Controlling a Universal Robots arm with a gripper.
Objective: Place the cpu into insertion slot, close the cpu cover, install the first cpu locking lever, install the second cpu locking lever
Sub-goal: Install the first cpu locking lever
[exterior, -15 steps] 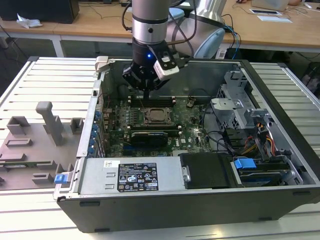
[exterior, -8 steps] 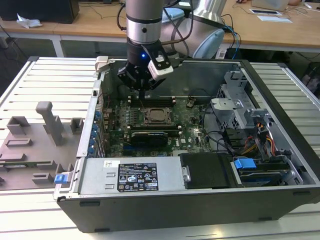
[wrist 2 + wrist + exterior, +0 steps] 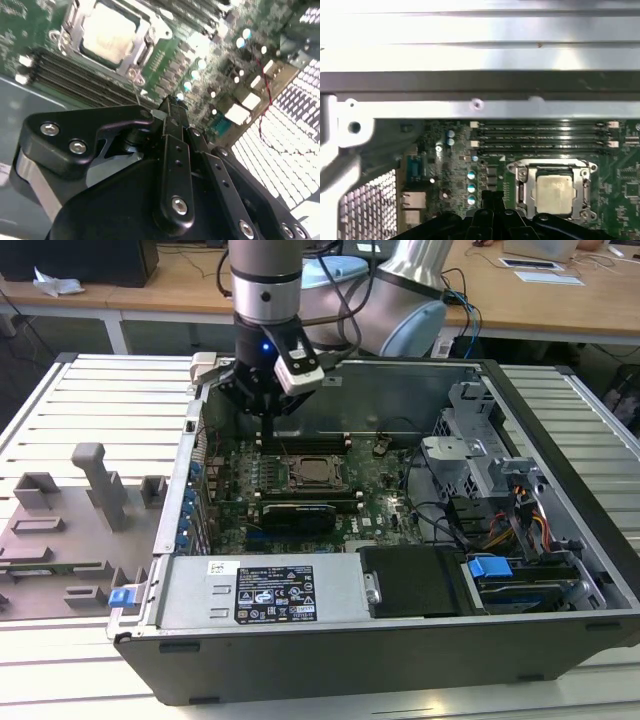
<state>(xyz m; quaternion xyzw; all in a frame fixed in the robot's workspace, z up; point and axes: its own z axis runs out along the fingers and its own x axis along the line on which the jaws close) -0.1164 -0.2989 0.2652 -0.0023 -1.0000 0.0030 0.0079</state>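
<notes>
The cpu [image 3: 312, 473] [image 3: 109, 34] [image 3: 555, 192] lies flat in the insertion slot [image 3: 291, 483], its pale metal top showing. The cpu cover [image 3: 141, 50] [image 3: 526, 186] lies down around it as a silvery frame. My gripper [image 3: 268, 430] [image 3: 172, 106] [image 3: 490, 196] hangs above the green board, off the socket's corner toward the case's rear wall. Its black fingers are pressed together. In the second wrist view a thin silvery lever rod [image 3: 136, 90] runs from the socket's corner toward the fingertips; I cannot tell whether they touch it.
Long black memory slots [image 3: 545, 135] lie between the socket and the case wall [image 3: 480, 80]. Drive cages and cables [image 3: 500, 500] are at the exterior view's right, and a power supply [image 3: 265, 590] is in front. Grey fixtures [image 3: 90, 500] stand on the table at the exterior view's left.
</notes>
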